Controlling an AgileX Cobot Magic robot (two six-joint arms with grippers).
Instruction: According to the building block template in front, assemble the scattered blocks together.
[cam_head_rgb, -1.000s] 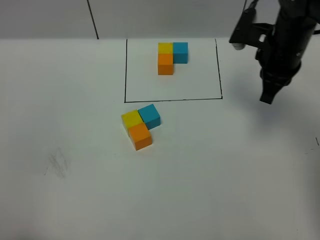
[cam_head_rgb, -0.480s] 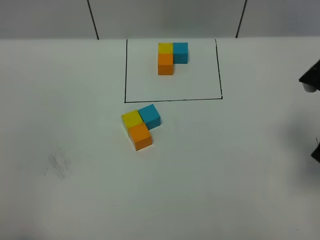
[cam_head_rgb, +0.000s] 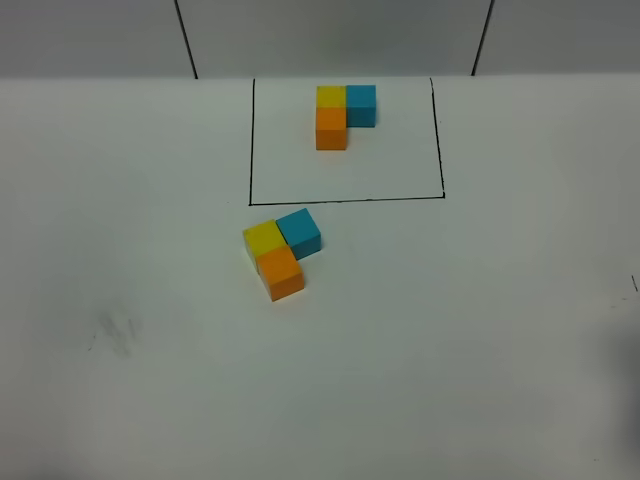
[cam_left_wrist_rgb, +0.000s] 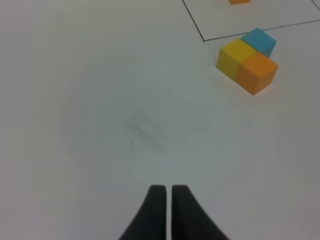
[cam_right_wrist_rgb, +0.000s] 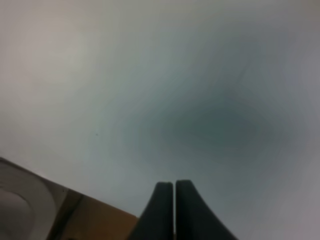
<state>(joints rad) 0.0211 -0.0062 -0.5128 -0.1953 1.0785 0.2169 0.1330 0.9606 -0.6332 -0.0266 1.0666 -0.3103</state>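
Found scattered blocks (cam_head_rgb: 281, 246) joined in an L on white table (cam_head_rgb: 480, 330), just outside black frame; building block template (cam_head_rgb: 342, 112) inside frame. Left gripper (cam_left_wrist_rgb: 167, 190) and right gripper (cam_right_wrist_rgb: 174, 185) clenched, grasping nothing.

White table (cam_head_rgb: 480, 330) with a faint grey smudge (cam_head_rgb: 115, 333) at front left. Two black lines (cam_head_rgb: 185, 38) run up the grey back wall. Right wrist view: blurry brown-and-white edge (cam_right_wrist_rgb: 60, 215), possibly the table's rim.
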